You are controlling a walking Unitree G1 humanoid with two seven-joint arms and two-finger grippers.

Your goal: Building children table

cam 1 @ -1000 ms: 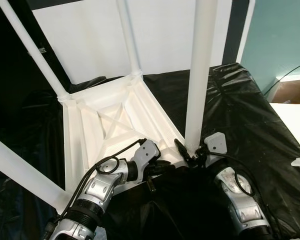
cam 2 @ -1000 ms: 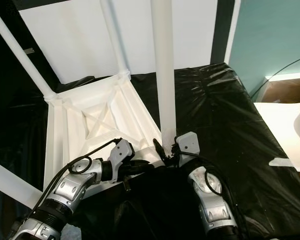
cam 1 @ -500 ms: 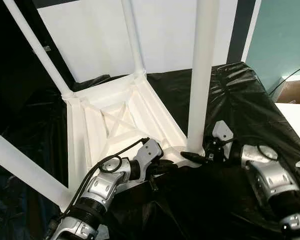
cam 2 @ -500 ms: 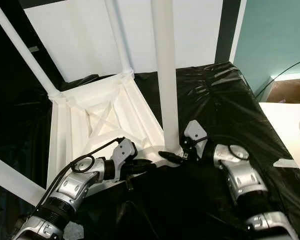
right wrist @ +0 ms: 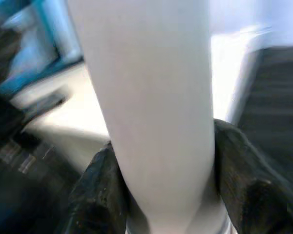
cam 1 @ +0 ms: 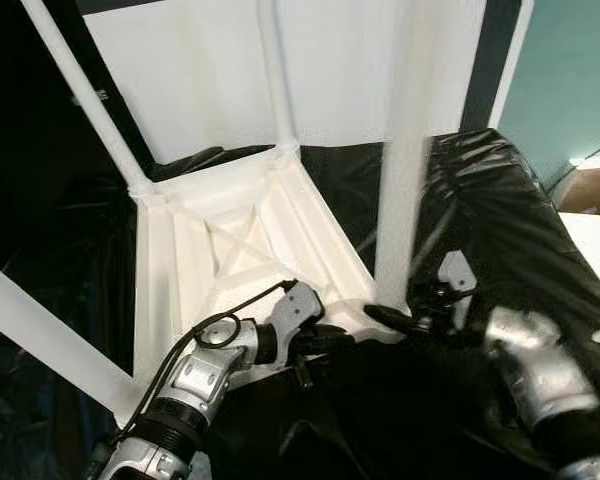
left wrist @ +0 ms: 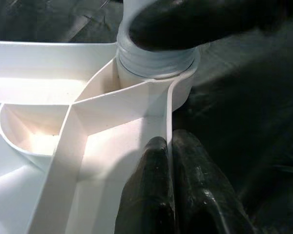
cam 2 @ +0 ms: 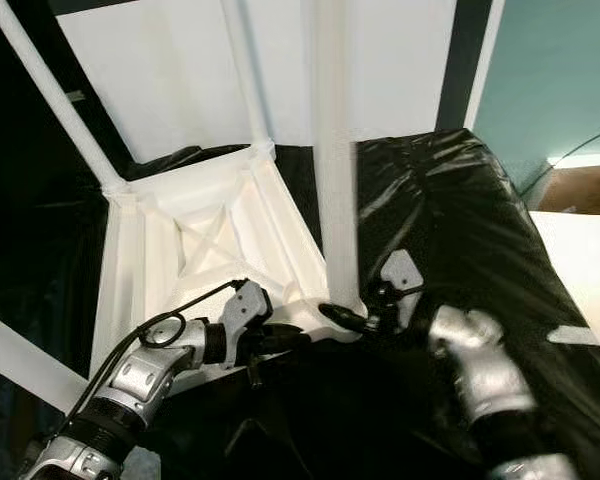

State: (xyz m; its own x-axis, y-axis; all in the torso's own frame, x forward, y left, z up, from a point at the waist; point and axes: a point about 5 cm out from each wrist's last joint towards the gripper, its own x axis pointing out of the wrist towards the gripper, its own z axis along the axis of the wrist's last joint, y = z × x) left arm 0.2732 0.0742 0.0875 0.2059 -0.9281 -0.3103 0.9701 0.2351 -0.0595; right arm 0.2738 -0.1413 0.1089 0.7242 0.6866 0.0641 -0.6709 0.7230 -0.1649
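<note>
The white children's table (cam 1: pixel 230 250) lies upside down on black plastic sheeting, its legs pointing up. My left gripper (cam 1: pixel 325 340) is shut on the thin rim of the tabletop, close to the near right corner socket (left wrist: pixel 156 63); its fingers (left wrist: pixel 151 195) pinch the rim from both sides. My right gripper (cam 1: pixel 395 318) is shut around the foot of the near right leg (cam 1: pixel 400 200), just above the socket. In the right wrist view the leg (right wrist: pixel 151 97) stands between the two black fingers (right wrist: pixel 100 190). That leg looks blurred.
Three more legs rise at the far left (cam 1: pixel 80 100), far middle (cam 1: pixel 278 70) and near left (cam 1: pixel 40 330). A white panel (cam 1: pixel 200 80) stands behind the table. Black sheeting (cam 1: pixel 500 200) covers the surface; a teal wall (cam 1: pixel 580 70) and a white object (cam 2: pixel 580 250) lie to the right.
My right arm has swung from in front of the leg round to its right side, still gripping the leg's foot. The left gripper has kept its hold on the rim.
</note>
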